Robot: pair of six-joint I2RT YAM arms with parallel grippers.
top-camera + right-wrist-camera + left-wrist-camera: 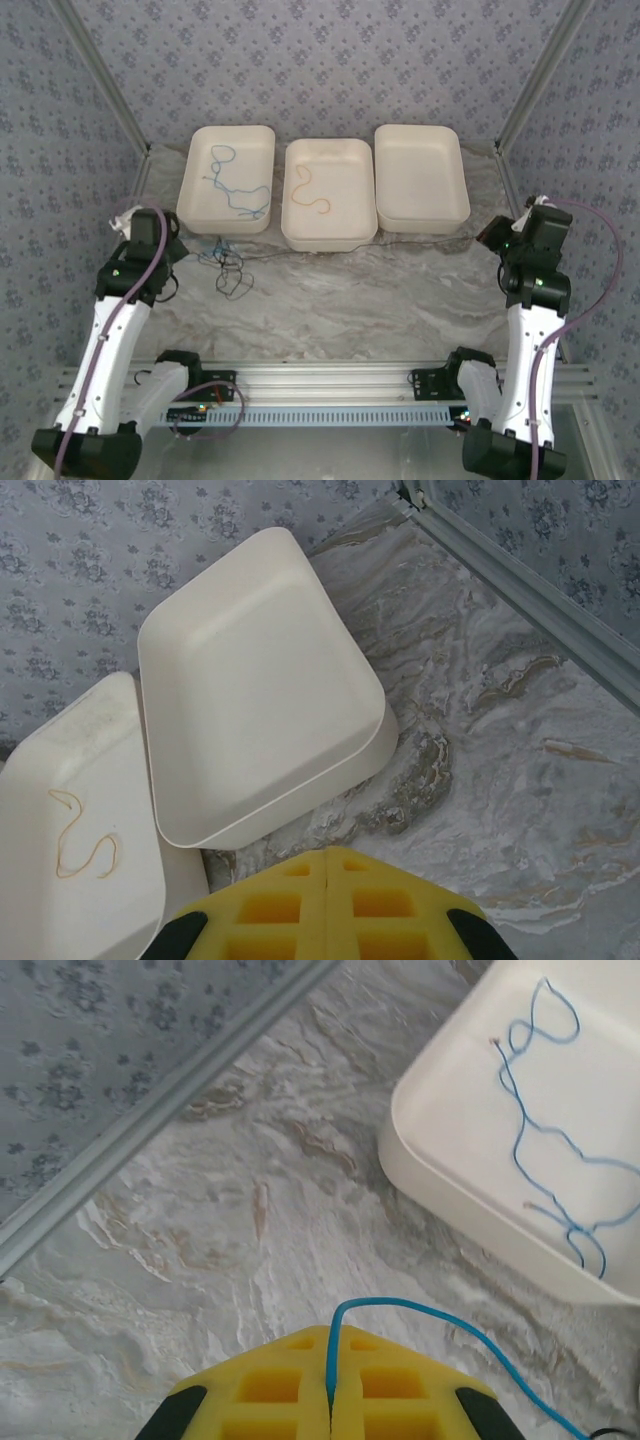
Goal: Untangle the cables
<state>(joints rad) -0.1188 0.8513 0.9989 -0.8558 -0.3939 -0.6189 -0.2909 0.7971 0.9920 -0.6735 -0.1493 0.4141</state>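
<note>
Far edge of marble bench (400, 290), top view: blue cable (232, 185) in left white tray (250, 150); yellow-tan cable (310, 192) in middle tray (340, 228); black cable tangle (232, 272) in front.
Left wrist: left gripper (330, 1400) jaws clamp second blue cable (430, 1310).
Right wrist: right gripper (328, 910) jaws closed on dark cable.

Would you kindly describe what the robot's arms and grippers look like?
The left arm and right arm are white links with black joints, each trailing a mauve hose. The left gripper and right gripper have yellow fingers with square recesses.
</note>
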